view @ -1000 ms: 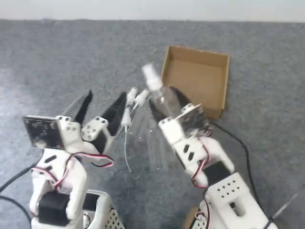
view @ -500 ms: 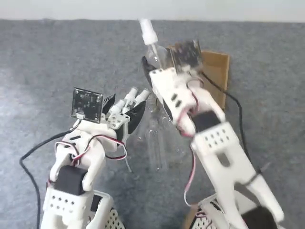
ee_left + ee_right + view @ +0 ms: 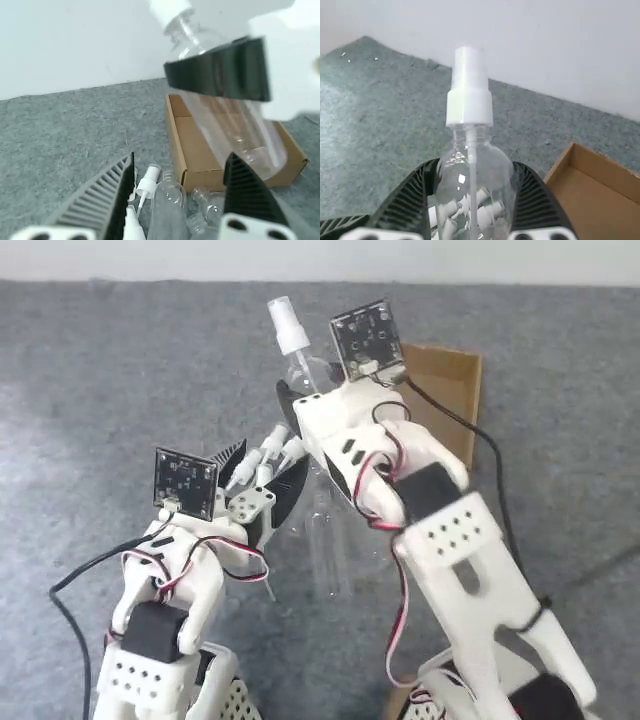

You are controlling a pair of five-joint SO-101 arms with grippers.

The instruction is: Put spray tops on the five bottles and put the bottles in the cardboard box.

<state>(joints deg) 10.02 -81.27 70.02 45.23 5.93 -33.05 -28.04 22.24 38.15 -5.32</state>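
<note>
Grey carpet-like covering is serving as the worktop (image 3: pixel 100 360) in the high view. The right tool (image 3: pixel 300 392) is clamping a clear bottle (image 3: pixel 301 365) and holding it raised, just beside the near edge of the cardboard box (image 3: pixel 455 380). A spray top (image 3: pixel 285 325) is sitting fitted on its neck. The left tool (image 3: pixel 262 468) is standing wide apart, holding nothing, over a cluster of loose spray tops (image 3: pixel 270 448). Uncapped bottles (image 3: pixel 325 540) are lying beside them; their count cannot be told.

From the left wrist view, the left tool's fingers are framing the uncapped bottles (image 3: pixel 167 200) and loose spray tops (image 3: pixel 145 184) on the worktop. The held bottle (image 3: pixel 235 125) is hanging beside the cardboard box (image 3: pixel 177 127). The part of the box floor that is showing is bare.

From the right wrist view, the right tool (image 3: pixel 472 197) is pinching the bottle (image 3: pixel 472 167) at its shoulders, upright, with a pale wall (image 3: pixel 545 45) behind it.

Judgement: one bottle is standing capped and awaiting placement in the box. Capping and boxing of the others appear to be outstanding, so the task is sitting at an early stage.
</note>
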